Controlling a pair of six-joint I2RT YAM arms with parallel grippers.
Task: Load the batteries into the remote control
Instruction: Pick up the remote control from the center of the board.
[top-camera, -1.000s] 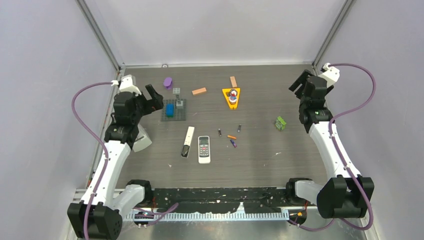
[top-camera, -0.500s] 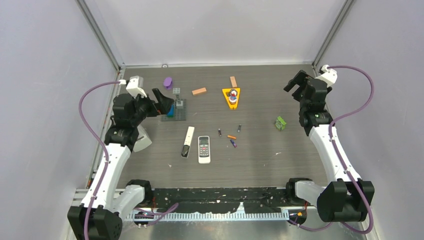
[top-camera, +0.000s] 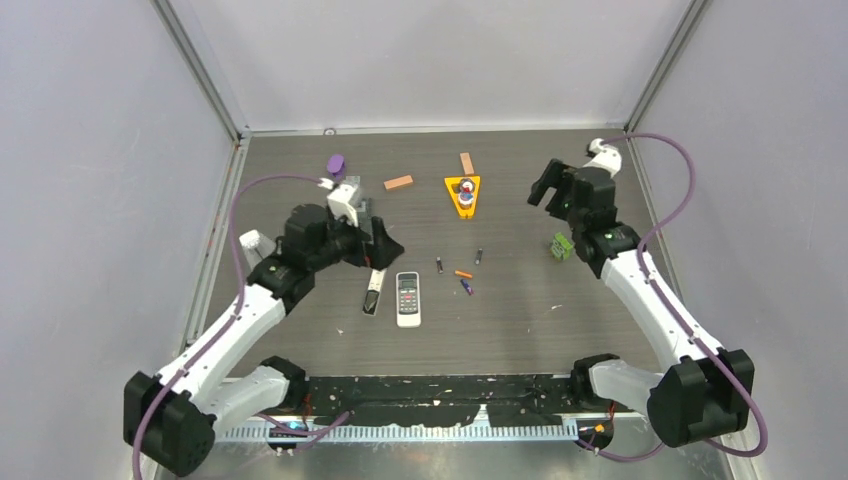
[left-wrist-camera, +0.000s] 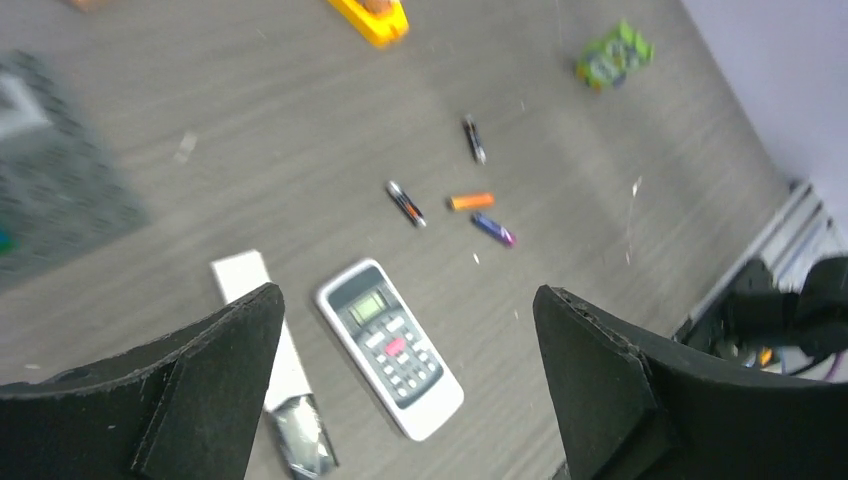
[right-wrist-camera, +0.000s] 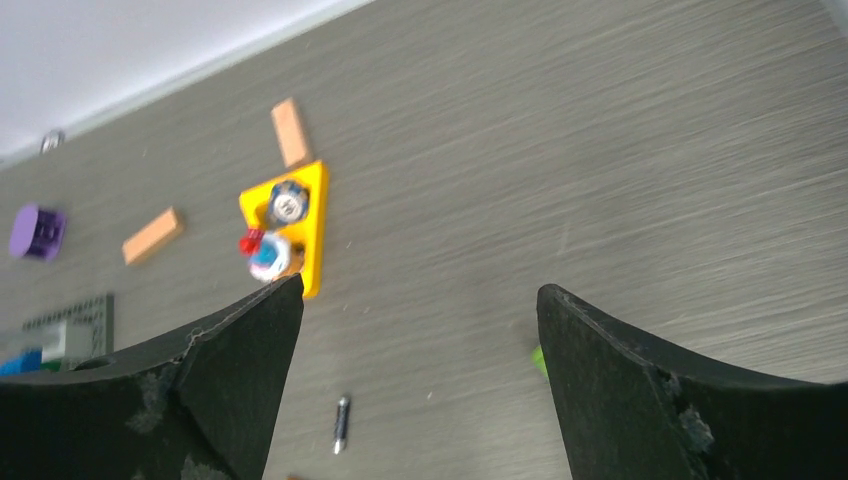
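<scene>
The white remote control (top-camera: 408, 298) lies face up at the table's middle, and shows in the left wrist view (left-wrist-camera: 392, 345). To its right lie the batteries: two dark ones (top-camera: 439, 265) (top-camera: 478, 256), an orange one (top-camera: 463, 274) and a blue-purple one (top-camera: 466, 287). My left gripper (top-camera: 381, 243) hangs open and empty above the remote's far left side (left-wrist-camera: 407, 290). My right gripper (top-camera: 552, 190) is open and empty, high above the table's right back part (right-wrist-camera: 420, 285). One dark battery (right-wrist-camera: 341, 423) shows below it.
A slim white piece with a dark end (top-camera: 375, 283) lies left of the remote. At the back are a yellow triangle tray (top-camera: 462, 193), two orange-brown blocks (top-camera: 398, 182) (top-camera: 466, 163), a purple piece (top-camera: 336, 164) and a grey baseplate (left-wrist-camera: 50, 170). A green piece (top-camera: 561, 246) lies right.
My left arm has swung from the left edge to the right, out over the remote. My right arm has moved left and inward from the back right corner. Both stay open.
</scene>
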